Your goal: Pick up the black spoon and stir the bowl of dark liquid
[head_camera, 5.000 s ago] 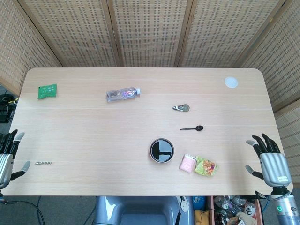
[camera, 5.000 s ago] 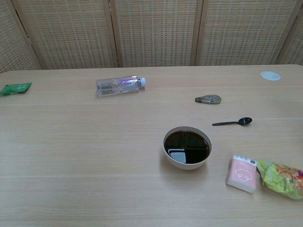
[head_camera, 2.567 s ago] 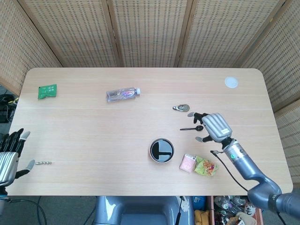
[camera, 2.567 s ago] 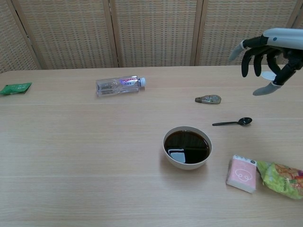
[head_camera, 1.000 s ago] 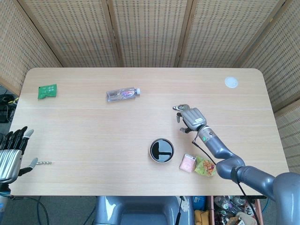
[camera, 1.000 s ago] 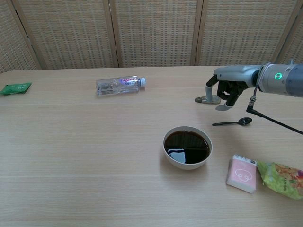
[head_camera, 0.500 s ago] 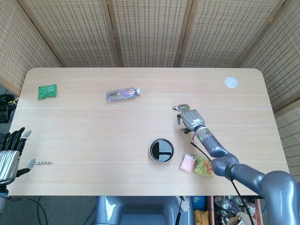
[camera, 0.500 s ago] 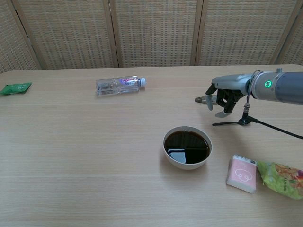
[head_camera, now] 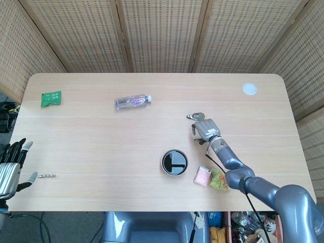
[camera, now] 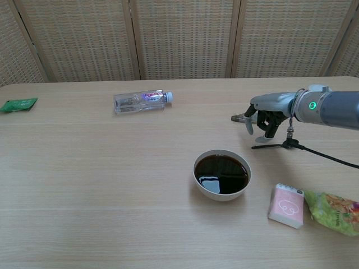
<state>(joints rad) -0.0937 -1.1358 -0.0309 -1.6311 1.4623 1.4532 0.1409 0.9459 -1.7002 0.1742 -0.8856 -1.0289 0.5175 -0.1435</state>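
Right hand [camera: 263, 120]: fingers curled, holding nothing, over the black spoon [camera: 268, 146].
Bowl [camera: 222, 175]: at 7 o'clock from it.
Left hand [head_camera: 9, 169]: fingers apart, empty.

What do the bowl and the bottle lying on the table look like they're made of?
The bowl looks like glazed ceramic or hard plastic: smooth pale wall, light sheen. The bottle looks like clear thin plastic: see-through, with a printed label and white cap.

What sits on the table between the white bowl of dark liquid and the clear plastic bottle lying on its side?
Nothing: both views show only bare wooden table between the white bowl of dark liquid and the clear plastic bottle.
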